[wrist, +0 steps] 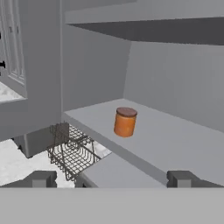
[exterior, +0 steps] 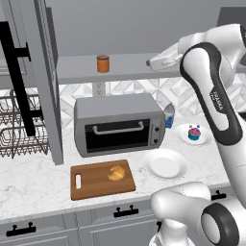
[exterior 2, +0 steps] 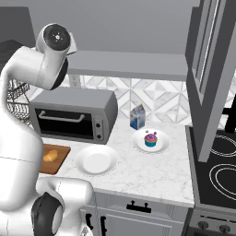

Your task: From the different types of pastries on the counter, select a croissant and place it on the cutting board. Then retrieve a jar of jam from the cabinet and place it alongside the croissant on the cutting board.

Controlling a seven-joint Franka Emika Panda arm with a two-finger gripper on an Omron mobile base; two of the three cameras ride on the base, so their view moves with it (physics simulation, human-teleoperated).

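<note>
The orange-brown jar of jam (exterior: 103, 63) stands upright on the grey shelf (exterior: 129, 67) of the open cabinet. My gripper (exterior: 150, 62) hovers at shelf height to the jar's right, pointing toward it with a clear gap between. In the hand view the jar of jam (wrist: 125, 122) sits ahead, centred between my two fingertips (wrist: 41, 178), and my gripper (wrist: 111, 179) is open and empty. The golden croissant (exterior: 116, 173) lies on the wooden cutting board (exterior: 93, 185) on the counter (exterior: 33, 185). From the right base view, the croissant (exterior 2: 50, 156) and the cutting board (exterior 2: 60, 162) peek out beside the arm.
A grey toaster oven (exterior: 117, 125) stands under the shelf. The cabinet door (exterior: 45, 81) hangs open at left, next to a wire dish rack (exterior: 19, 127). An empty white plate (exterior: 166, 165), a cupcake (exterior: 194, 133) on its plate and a blue carton (exterior: 169, 115) sit to the right. A stove (exterior 2: 221, 170) is further right.
</note>
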